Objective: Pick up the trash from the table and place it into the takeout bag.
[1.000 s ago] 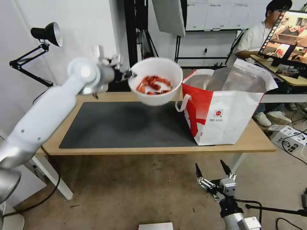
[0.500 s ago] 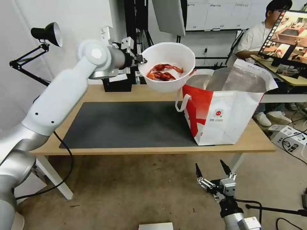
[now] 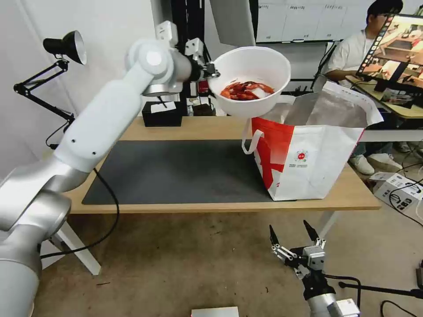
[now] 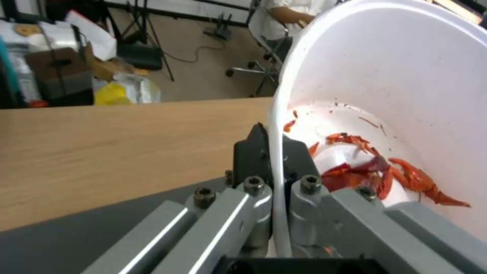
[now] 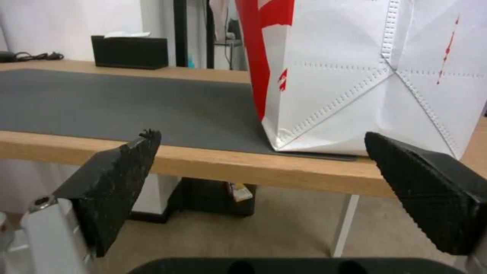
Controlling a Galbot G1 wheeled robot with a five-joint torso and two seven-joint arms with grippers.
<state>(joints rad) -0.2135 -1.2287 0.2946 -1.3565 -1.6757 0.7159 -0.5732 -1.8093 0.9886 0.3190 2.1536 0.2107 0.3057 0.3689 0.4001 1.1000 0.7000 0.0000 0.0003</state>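
Bowl (image 3: 250, 79): white, round, red shells (image 3: 244, 90) inside; held in the air by the left gripper (image 3: 210, 70), higher and farther toward the robot's right than half a second ago, now above the near-left corner of the bag (image 3: 308, 145) where before it hung over the table's back edge. It is tipped, its open side facing the head camera. Left gripper, wrist view (image 4: 274, 152): fingers shut on the bowl's rim, one dark pad inside the wall, one outside; the rim runs between them. Shells, wrist view (image 4: 385, 177): gathered low in the bowl (image 4: 406, 83); a pale lump under them, perhaps tissue, hard to make out. Bag: white with red side panel, open, foil lining showing, upright on the table (image 3: 343, 196) at its right end, partly on the dark mat (image 3: 176, 171); unmoved. Its far rim and inside floor are hidden; the bowl covers part of one loop handle. Right gripper (image 3: 294, 235): parked low before the table's front edge, fingers spread wide, nothing between them; unchanged. Right wrist view: both pads (image 5: 116, 179), table edge (image 5: 228, 163), bag's lower half (image 5: 385, 87), top cut off. Black tissue box (image 3: 161, 115): at the table's back.
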